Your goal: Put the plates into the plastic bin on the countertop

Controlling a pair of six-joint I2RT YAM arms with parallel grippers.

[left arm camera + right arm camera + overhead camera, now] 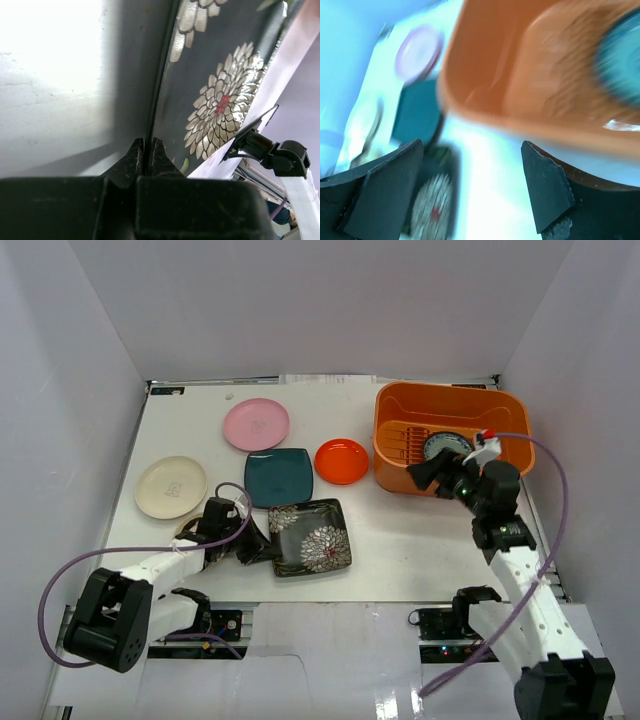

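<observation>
From above, the large orange rectangular plastic bin (450, 392) stands at the far right of the white counter (400, 540). The small blue-green patterned plate (445, 445) already lies inside it, so one of seven is done. Six lie outside, one partly hidden under the left gripper. The small orange-red dish (341, 460) is just beside the bin's left wall, the square teal plate (278, 476) and round pink plate (256, 424) farther left, and the round cream plate (170, 487) farthest. The square dark plate with white flowers (312, 537) is nearer the arms. The right gripper (425, 475) hovers at the bin's near-left corner.

In the left wrist view, the left gripper (148, 145) has its jaws pinched narrow on the flowered plate's rim.

The right wrist view is blurred. Its jaws stand wide with nothing between them, and the bin fills the upper frame.

No writing or brand can be read.
</observation>
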